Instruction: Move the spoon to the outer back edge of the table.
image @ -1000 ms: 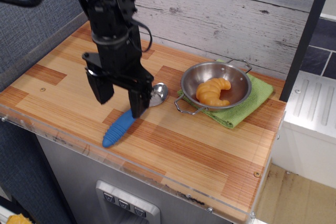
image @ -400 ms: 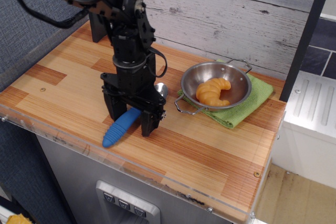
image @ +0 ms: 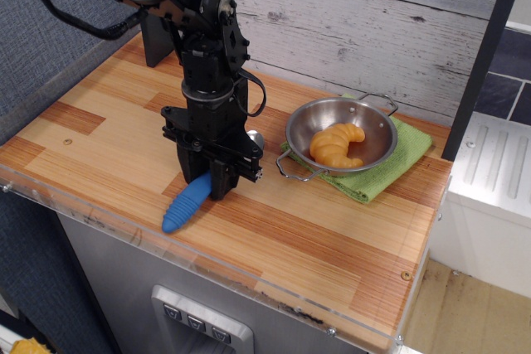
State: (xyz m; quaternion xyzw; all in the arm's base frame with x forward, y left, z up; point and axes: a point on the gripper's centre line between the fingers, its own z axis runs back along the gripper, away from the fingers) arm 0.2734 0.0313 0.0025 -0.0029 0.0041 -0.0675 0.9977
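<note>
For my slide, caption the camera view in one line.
Gripper shut on the blue-handled spoon on the table, beside a bowl holding a croissant.

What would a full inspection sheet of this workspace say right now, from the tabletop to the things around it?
Surface: wooden striped table with a clear rim.
Job's things: blue-handled spoon lies near the front edge, its bowl end partly hidden behind the gripper.
Clutter: steel bowl holding a croissant, resting on a green cloth.
Grippers: gripper is down on the spoon's handle, fingers closed around it.
Cables: black cable loops from the arm at upper left; another short loop at the wrist.
Surroundings: grey plank wall behind, white unit on the right.
</note>
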